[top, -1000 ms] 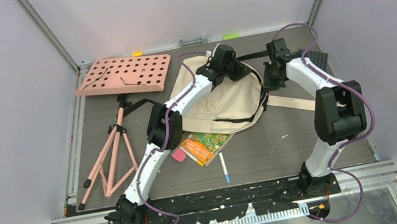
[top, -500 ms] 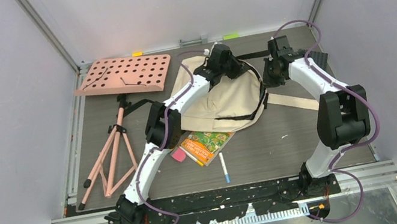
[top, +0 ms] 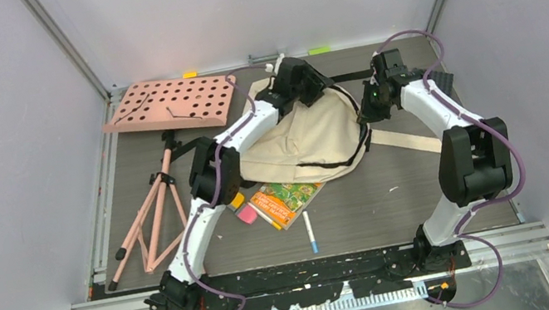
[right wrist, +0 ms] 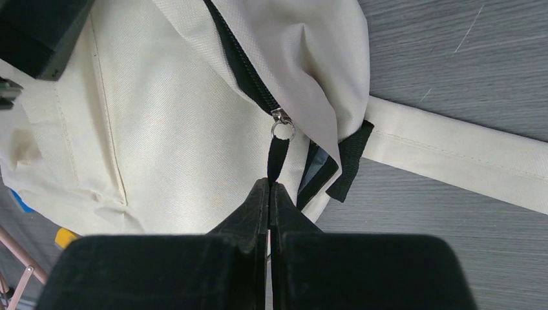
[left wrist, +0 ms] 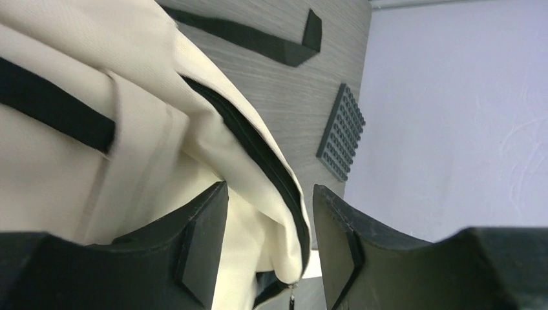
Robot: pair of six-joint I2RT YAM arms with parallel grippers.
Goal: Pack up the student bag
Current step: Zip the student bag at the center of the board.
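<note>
Your left gripper [left wrist: 270, 194] is backing off, jaws now parting from the large cream fabric backpack [top: 310, 136] lying far-centre on the grey table [top: 428, 188], while your right gripper [right wrist: 269, 184] is pinching its black zipper pull strap [right wrist: 278, 158], so, unbraced, you are risking dragging the bag.

No text, label, brand or number is readable in any view. One candidate only: the book [top: 286, 201] on the counter [top: 397, 202], well to the near side of the left end effector [left wrist: 270, 194]. It has an orange and green printed cover; any lettering on it is too small and blurred to make out.
</note>
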